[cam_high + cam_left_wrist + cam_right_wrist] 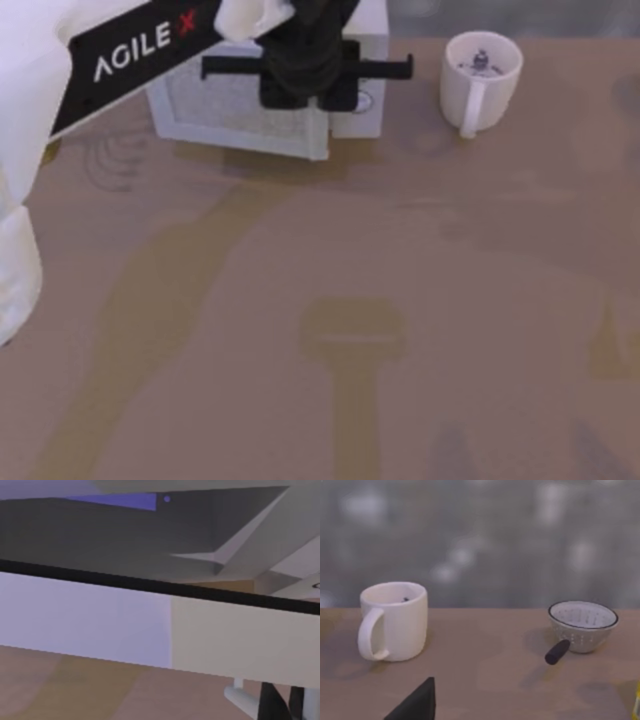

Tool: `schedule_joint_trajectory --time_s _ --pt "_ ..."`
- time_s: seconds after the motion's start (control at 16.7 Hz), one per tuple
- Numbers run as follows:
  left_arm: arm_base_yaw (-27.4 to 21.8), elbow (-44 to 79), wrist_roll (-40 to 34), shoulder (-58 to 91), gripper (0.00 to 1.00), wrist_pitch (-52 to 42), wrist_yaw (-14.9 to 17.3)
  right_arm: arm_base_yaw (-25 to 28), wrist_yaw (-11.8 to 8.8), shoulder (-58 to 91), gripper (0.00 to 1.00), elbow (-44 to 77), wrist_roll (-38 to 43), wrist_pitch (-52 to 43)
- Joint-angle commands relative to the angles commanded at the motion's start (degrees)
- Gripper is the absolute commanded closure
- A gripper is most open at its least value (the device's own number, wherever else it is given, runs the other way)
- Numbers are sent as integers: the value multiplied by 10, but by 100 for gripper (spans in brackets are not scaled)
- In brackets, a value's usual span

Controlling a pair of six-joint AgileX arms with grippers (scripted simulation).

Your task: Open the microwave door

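The light-grey microwave (366,32) stands at the table's far edge, left of centre. Its door (228,112), with a speckled mesh window, stands slightly ajar, its right edge swung out toward the table front. My left gripper (308,88) hangs over that right edge. In the left wrist view the door (225,635) fills the middle and the dark cavity (125,535) shows above it. The pale handle (241,697) runs in between the two dark, close-set fingers of the left gripper (286,706). My right arm is out of the top view; only a dark tip of the right gripper (420,705) shows.
A white mug (480,70) stands to the right of the microwave, handle toward the table front; the mug (395,622) also shows in the right wrist view. A small white strainer bowl (582,622) with a dark handle sits farther right. Brown table (350,330) stretches in front.
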Motion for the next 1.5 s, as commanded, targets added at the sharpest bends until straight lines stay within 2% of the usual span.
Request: schedule_joint_trajectory --time_s 0.66,1.08,1.5 --pt "-4 -2 -1 0 100 2 4 0 0 0 0 0 0 0" --pt "6 -87 55 -55 100 44 28 0 0 0 0 0 0 0" --pt "6 -90 58 -57 100 46 29 0 0 0 0 0 0 0"
